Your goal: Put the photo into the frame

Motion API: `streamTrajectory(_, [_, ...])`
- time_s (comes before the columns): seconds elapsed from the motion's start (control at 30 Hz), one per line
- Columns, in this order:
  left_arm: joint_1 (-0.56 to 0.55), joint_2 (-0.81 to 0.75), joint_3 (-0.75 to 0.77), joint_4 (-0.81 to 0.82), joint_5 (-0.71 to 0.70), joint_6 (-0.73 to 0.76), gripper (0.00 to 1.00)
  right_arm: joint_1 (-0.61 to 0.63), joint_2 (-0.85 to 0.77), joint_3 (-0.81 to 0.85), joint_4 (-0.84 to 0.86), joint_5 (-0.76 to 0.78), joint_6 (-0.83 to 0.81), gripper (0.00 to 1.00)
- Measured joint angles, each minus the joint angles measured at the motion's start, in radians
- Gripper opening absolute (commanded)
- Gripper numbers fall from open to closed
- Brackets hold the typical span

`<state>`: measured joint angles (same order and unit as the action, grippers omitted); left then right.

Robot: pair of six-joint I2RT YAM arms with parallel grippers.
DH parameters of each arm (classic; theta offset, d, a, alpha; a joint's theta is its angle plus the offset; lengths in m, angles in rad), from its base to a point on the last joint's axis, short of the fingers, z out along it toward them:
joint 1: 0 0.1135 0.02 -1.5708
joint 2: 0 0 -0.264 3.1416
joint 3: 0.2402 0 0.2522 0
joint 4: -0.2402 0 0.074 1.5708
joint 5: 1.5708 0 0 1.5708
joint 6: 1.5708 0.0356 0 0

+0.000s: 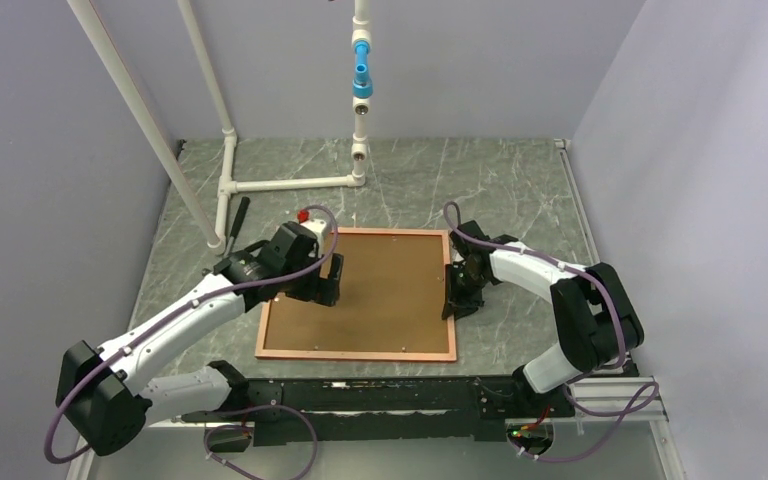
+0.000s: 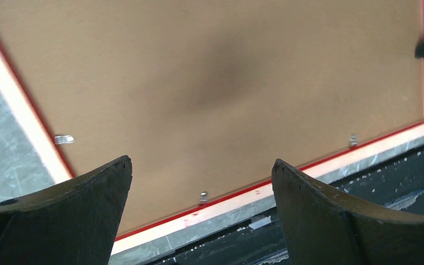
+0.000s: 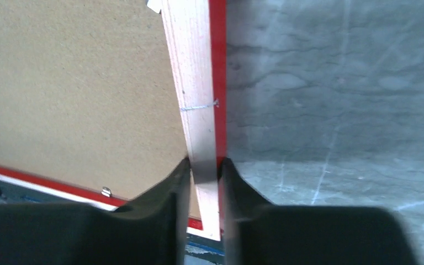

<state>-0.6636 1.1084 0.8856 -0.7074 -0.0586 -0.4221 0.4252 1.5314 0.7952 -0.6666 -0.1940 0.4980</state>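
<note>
The frame (image 1: pixel 360 355) lies face down on the marble table, pale wood side up, with a red inner and outer edge. A brown backing board (image 1: pixel 385 290) fills it. The photo is hidden. My left gripper (image 1: pixel 326 285) hovers open over the board's left part; in the left wrist view its jaws (image 2: pixel 201 163) stand wide apart above the board (image 2: pixel 226 72) and the frame's near border (image 2: pixel 254 193), with nothing between them. My right gripper (image 1: pixel 457 300) is at the frame's right border, and in the right wrist view (image 3: pixel 204 163) it is shut on that wooden border (image 3: pixel 196 83).
Small metal tabs (image 2: pixel 63 139) (image 2: pixel 203 195) stick out along the frame's inner edge. A white pipe stand (image 1: pixel 290 183) with a blue fitting (image 1: pixel 361 75) rises at the back. A black tool (image 1: pixel 237 222) lies back left. The black base rail (image 1: pixel 390 395) runs along the near edge.
</note>
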Motion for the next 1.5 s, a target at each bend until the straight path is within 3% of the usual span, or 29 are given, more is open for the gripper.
streamTrajectory(0.1, [-0.065,-0.007,-0.007,0.018,-0.004,0.013,0.99,0.007,0.002,0.006,-0.008,-0.027,0.011,0.00])
streamTrajectory(0.63, [-0.384,-0.031,-0.012,0.051,-0.128,0.102,0.99,0.027,0.062,0.239,-0.196,0.058,-0.034,0.00])
streamTrajectory(1.23, [-0.736,0.214,0.063,0.046,-0.418,0.110,0.98,-0.013,0.061,0.462,-0.376,-0.018,-0.043,0.00])
streamTrajectory(1.5, [-0.777,0.398,0.103,0.013,-0.603,0.031,0.97,-0.015,0.061,0.490,-0.410,-0.071,-0.045,0.00])
